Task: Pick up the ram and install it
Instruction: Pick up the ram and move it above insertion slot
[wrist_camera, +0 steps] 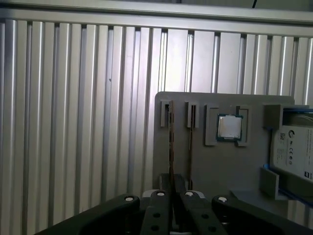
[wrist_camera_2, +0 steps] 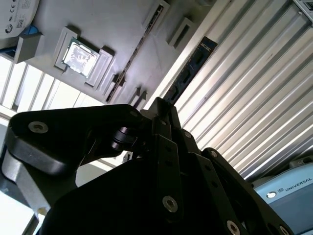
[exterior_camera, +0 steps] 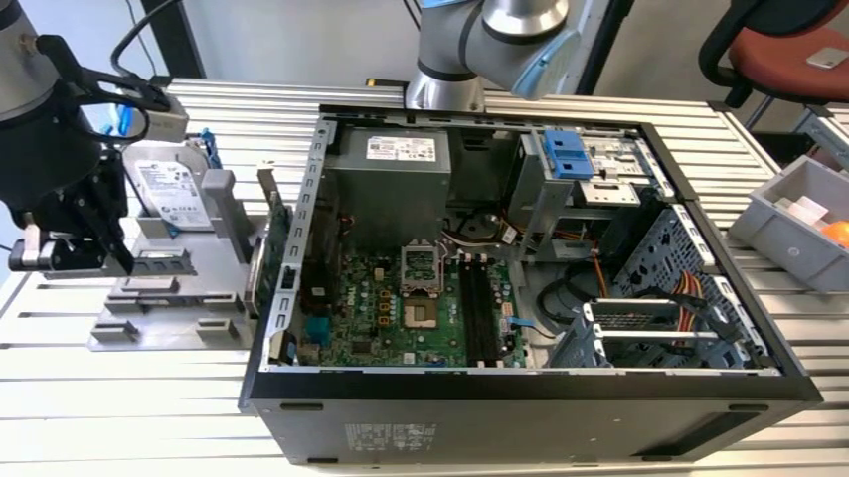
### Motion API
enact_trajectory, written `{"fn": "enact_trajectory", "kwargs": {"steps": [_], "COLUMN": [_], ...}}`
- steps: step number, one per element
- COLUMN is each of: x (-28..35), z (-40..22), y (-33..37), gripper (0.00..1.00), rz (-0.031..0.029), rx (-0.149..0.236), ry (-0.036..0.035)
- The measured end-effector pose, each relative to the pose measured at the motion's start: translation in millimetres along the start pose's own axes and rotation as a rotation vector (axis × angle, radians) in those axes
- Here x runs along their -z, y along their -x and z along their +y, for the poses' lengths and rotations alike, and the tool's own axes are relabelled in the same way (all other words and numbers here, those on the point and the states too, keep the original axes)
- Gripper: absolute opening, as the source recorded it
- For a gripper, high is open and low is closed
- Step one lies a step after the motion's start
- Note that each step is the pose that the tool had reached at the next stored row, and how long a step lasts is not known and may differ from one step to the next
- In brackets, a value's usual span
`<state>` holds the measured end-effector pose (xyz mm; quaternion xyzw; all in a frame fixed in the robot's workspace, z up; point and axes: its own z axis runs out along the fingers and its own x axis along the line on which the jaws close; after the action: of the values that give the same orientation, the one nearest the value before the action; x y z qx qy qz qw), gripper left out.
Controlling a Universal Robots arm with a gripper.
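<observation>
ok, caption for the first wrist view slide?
Claw holding the ram, edge-on above the grey fixture near the processor chip.

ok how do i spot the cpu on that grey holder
Beside the open computer case lies a grey holder plate. The cpu sits flat in a square pocket between the thin slotted board and the hard drive; it alone is small, square and metal-topped.

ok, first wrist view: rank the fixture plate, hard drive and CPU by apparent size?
1. grey fixture plate
2. hard drive, partly cut off by the picture's edge
3. CPU
</observation>
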<state>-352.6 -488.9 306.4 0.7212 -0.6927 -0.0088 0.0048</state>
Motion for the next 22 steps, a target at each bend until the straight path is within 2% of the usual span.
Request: {"fn": "enact_trajectory", "kwargs": {"steps": [5, 10, 22], "x": [4.3, 9.0, 29.8], "z": [0.1, 0.1, 0.6], "y": [0.1, 0.3, 0.5], "gripper": [0.00, 0.00, 0.00], "rz": [0.0002, 0.0003, 0.0005], "rx": [0.000, 0.000, 0.000], "ry": [-0.0007, -0.0074, -0.0077]}}
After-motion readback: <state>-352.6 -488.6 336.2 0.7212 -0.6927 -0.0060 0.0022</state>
